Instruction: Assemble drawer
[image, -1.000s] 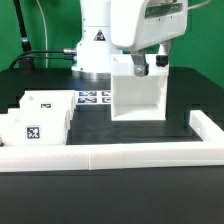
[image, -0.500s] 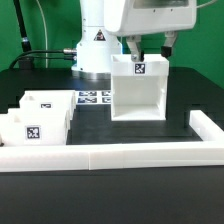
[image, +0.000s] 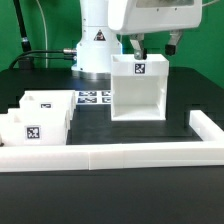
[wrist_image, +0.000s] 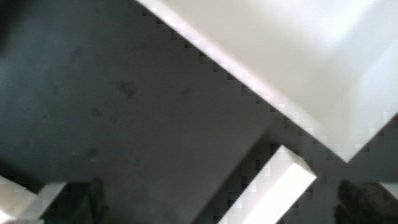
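showing one housing (image: 138, 92), two trays (image: 45, 110)

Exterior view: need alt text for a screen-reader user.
The end effector hovers open above the upright white housing, holding nothing; the housing's open side faces the camera. Two small trays sit at the exterior view's left, behind the long white border wall.
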